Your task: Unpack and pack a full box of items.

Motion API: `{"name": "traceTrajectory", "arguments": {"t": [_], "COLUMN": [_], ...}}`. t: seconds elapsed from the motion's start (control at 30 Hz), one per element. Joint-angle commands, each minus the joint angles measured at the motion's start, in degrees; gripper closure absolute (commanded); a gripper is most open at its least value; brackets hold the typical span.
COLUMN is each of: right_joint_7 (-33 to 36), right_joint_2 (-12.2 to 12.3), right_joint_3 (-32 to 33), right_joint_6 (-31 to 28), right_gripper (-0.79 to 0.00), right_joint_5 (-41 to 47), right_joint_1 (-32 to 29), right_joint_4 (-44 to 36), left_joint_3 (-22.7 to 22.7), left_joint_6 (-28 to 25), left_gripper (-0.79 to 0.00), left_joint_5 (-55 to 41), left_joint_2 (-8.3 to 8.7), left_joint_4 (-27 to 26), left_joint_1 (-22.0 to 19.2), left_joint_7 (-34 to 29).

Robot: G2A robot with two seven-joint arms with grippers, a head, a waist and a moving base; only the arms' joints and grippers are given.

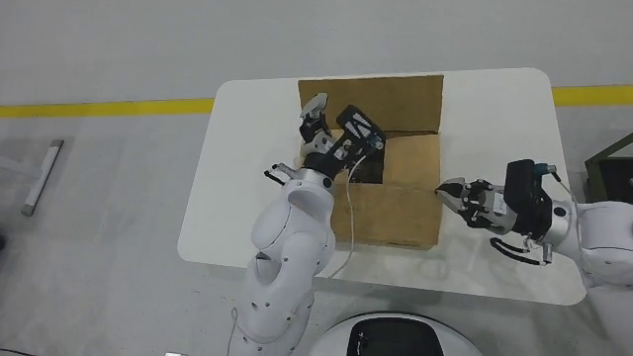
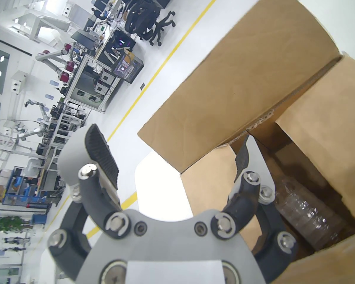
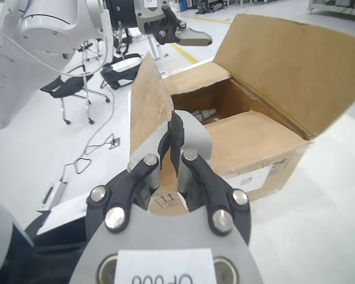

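A white surface (image 1: 495, 109) carries an open cardboard box (image 1: 396, 220) at its middle. The box's big far flap (image 1: 371, 102) is thrown back toward the far edge of the surface. The right side flap (image 3: 248, 125) is folded in over the opening, and the left side flap (image 3: 195, 81), ragged along its edge, is folded in too. The near flap (image 3: 148, 101) stands upright.

The left gripper (image 2: 170, 137) hangs over the box's left side with its jaws spread wide. One finger (image 2: 102, 152) is outside the box, toward the left. The other finger (image 2: 244, 155) is at the left flap's torn edge, above the opening.

The right gripper (image 3: 173, 122) is at the box's near right corner. Its jaws are pressed together, pinching the right-hand edge of the upright near flap.

Down inside the box lies a clear plastic bottle (image 2: 307, 211), on its side in the shadow. White-capped bottle necks (image 3: 205, 113) show in the gap beside the folded right flap.
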Motion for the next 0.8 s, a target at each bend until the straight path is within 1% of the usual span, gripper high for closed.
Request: {"name": "traceTrajectory", "arguments": {"t": [0.0,0.13,0.3,0.43,0.53,0.6,0.63,0.67,0.7,0.77], "right_joint_7": [-3.5,-10.2,-17.4,-20.5,-21.2,-21.6,-21.6,-21.6,-21.5,-21.1], "right_joint_2": [-0.1,-0.3,-0.5,-0.5,-0.4,-0.4,-0.4,-0.4,-0.4,-0.3], "right_joint_3": [0.5,1.4,1.8,2.0,1.9,1.8,1.8,2.0,2.0,2.3], "right_joint_6": [0.5,0.9,1.2,2.1,2.2,2.8,3.2,3.7,4.1,4.9], "right_gripper": [0.0,0.0,0.0,0.0,0.0,-0.222,-0.296,-0.413,-0.628,-0.61], "right_joint_5": [-4.0,-11.5,-17.3,-19.3,-19.5,-18.5,-17.7,-16.8,-15.3,-12.4], "right_joint_1": [-0.3,-1.3,-3.2,-4.3,-4.7,-4.8,-4.8,-4.8,-4.8,-4.5], "right_joint_4": [-0.7,-2.0,-2.5,-2.5,-2.3,-2.0,-1.8,-1.8,-1.7,-1.7], "left_joint_3": [0.5,1.7,2.9,4.1,4.8,5.0,5.2,5.2,5.3,5.5], "left_joint_6": [-2.5,-7.9,-13.7,-19.6,-23.7,-24.5,-25.0,-25.4,-25.7,-26.9], "left_gripper": [-0.785,-0.785,-0.785,-0.785,-0.785,-0.785,-0.785,-0.785,-0.785,-0.785], "left_joint_5": [0.8,0.6,-1.2,-3.8,-5.2,-5.7,-5.9,-6.0,-6.2,-7.0], "left_joint_2": [-0.02,-0.11,-0.19,-0.2,-0.15,-0.14,-0.13,-0.11,-0.09,-0.05], "left_joint_4": [0.4,1.1,1.0,-0.7,-1.9,-2.6,-2.9,-3.1,-3.4,-4.1], "left_joint_1": [-1.6,-3.5,-3.7,-3.1,-2.8,-2.6,-2.5,-2.5,-2.3,-2.0], "left_joint_7": [-1.2,-4.0,-7.0,-8.8,-10.0,-10.7,-10.9,-11.1,-11.3,-11.5]}}
